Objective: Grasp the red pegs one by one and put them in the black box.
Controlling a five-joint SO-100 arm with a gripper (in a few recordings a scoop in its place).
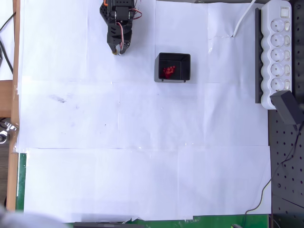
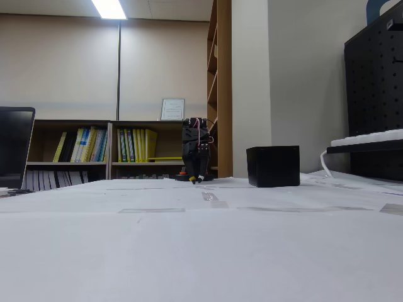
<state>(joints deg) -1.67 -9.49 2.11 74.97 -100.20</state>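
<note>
The red pegs (image 1: 169, 71) lie heaped inside the black box (image 1: 185, 62), none left on the white paper (image 1: 142, 142). They look tiny, light and hard, likely to roll, so each is best pinched across its round body. The gripper (image 1: 118, 50), well left of the box in the overhead view, looks nearly closed and empty.
</note>
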